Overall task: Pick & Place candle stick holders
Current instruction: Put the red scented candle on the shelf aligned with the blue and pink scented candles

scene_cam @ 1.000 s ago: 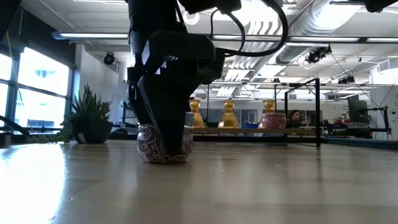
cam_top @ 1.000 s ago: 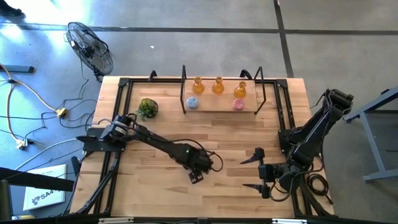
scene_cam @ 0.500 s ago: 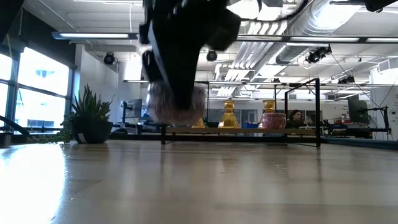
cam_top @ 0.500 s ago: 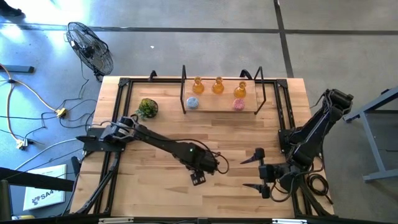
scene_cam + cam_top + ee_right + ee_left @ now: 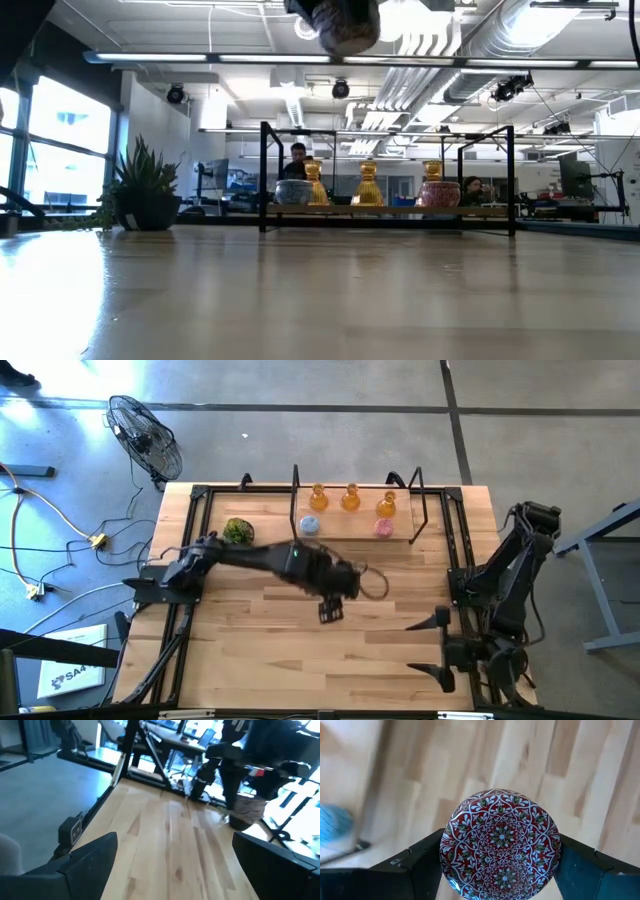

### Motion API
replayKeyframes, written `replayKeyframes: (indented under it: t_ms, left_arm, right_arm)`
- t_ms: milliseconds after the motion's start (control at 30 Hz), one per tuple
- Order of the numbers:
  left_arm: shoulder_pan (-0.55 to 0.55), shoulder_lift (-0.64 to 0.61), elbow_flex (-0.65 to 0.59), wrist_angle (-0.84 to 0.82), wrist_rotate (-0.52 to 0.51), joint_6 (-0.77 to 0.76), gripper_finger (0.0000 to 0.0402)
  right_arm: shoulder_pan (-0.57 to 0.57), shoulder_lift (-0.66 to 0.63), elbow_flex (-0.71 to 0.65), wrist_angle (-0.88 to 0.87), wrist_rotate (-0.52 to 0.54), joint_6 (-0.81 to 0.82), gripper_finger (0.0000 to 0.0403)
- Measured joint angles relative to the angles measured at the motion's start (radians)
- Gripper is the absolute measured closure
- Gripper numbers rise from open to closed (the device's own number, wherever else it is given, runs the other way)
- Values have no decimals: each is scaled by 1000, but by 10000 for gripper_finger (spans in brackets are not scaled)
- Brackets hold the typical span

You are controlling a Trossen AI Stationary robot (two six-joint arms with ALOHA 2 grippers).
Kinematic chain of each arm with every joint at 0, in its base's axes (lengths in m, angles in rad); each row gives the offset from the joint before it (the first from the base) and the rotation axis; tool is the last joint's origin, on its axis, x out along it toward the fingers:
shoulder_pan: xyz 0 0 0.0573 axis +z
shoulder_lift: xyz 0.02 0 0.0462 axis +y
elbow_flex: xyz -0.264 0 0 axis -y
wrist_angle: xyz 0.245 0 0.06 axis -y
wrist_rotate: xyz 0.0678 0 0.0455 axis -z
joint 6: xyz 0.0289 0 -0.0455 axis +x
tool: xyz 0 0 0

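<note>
I had the left tool (image 5: 331, 603) pinching a round holder (image 5: 501, 843), clear of the counter (image 5: 260, 650). The rack (image 5: 355, 528) lay near, at one o'clock from it. The right tool (image 5: 441, 650) waited spread at the counter's right edge.

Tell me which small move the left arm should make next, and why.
Probably carry on toward the black-framed wooden shelf: the left gripper holds the round red patterned glass holder high above the table, and the row between the pale blue holder and pink holder looks free.

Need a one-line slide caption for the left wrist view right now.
Left pincer holding a round patterned candle holder above the wooden table.
</note>
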Motion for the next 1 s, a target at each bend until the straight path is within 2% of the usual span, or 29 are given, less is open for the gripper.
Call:
replayKeyframes:
  t_ms: [200, 433, 533, 667, 1000]
  left_arm:
    - [129, -7, 11, 21, 30, 130, 110]
    - [272, 12, 6, 79, 57, 217, 110]
    - [322, 19, 8, 125, 111, 258, 110]
    - [375, 40, 10, 180, 159, 296, 110]
    - [474, 106, -9, 221, 202, 350, 110]
  right_arm:
    - [47, 0, 0, -2, 80, 1, 13]
    - [53, 0, 0, -10, 99, 5, 13]
    - [49, 0, 0, -18, 100, 2, 13]
    - [49, 0, 0, -43, 101, 1, 13]
    - [47, 0, 0, -83, 108, 5, 13]
